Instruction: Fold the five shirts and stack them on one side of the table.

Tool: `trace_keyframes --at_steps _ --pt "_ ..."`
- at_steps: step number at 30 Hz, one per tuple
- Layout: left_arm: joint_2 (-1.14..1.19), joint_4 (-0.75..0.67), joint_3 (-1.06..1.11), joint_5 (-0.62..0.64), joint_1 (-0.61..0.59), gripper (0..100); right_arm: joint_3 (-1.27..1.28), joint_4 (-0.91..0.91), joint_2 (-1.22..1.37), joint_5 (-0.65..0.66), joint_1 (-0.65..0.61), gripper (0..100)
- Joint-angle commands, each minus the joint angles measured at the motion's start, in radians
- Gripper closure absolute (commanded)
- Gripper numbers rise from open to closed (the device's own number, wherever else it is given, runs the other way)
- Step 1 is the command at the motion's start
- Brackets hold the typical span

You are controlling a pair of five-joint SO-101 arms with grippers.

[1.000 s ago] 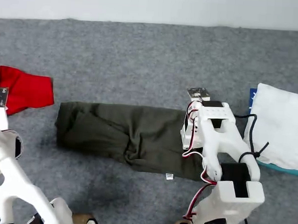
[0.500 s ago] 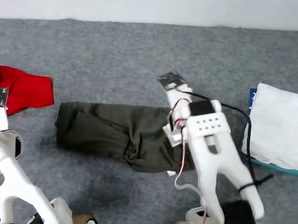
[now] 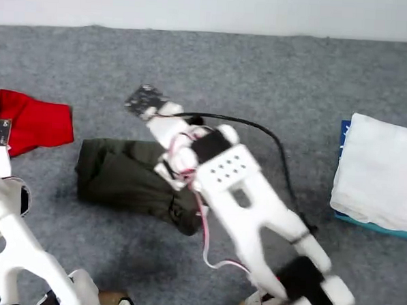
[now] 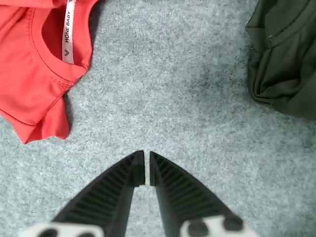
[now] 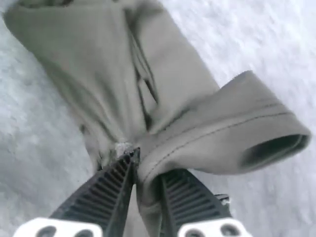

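Jaws of the right gripper (image 5: 143, 160) are clenched on a fold of the dark olive cotton shirt (image 5: 148, 89), which lies bunched beneath them on the grey carpeted table (image 3: 262, 80). On the left gripper (image 4: 147, 168) the jaws meet on nothing, with the crumpled red shirt (image 4: 34, 74) to one side and the olive one to the other. The folded white shirt (image 3: 383, 172) lies well apart from both.

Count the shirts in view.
3: red shirt at left, olive shirt mid-table in the right gripper, white shirt at right; coloured edges beneath it may be more.

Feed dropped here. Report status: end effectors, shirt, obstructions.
Left end effector shut, empty, over bare carpet. Right end effector shut on olive shirt. Red shirt beside, not touching it.
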Motion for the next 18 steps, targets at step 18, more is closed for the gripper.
trace_keyframes --at_steps 18 --pt "-0.032 -0.018 -0.007 0.009 -0.002 97 -0.870 0.062 0.644 0.012 -0.189 98.7"
